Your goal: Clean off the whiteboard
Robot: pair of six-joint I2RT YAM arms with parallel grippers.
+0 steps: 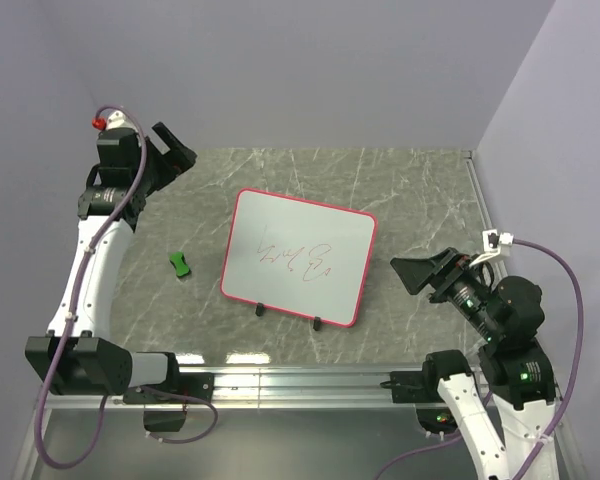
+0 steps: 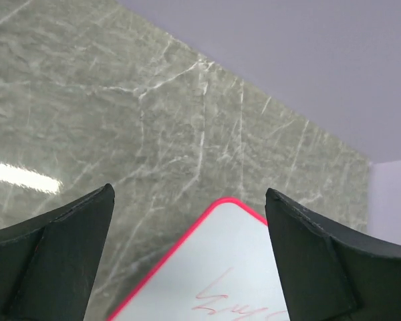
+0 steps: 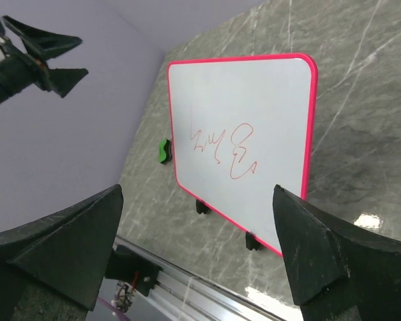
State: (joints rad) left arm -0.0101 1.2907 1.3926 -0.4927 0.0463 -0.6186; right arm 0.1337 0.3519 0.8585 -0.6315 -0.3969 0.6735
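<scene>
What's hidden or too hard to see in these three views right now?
Right wrist: eraser partly hidden by the whiteboard edge; board's near corner behind a finger.
Left wrist: whiteboard mostly cut off by the bottom edge and a finger; eraser out of frame.
Top: scribble too small to read.

Whiteboard (image 1: 280, 220) is logged as white, edged in a thin pink-red frame. Scribble (image 1: 302, 260) at the whiteboard's middle is drawn in red with a few darker strokes. Feet (image 1: 261, 309) on the whiteboard's near edge are black. Eraser block (image 1: 180, 264) left of the whiteboard is coloured green with a dark side. Bench (image 1: 410, 190) is patterned as grey-green marble, veined in white. Left hand (image 2: 190, 192) and right hand (image 3: 197, 190) are finished matt black. Walls (image 1: 310, 70) behind the whiteboard are tinted pale lavender. Cable (image 1: 578, 310) right of the whiteboard is sheathed purple.
</scene>
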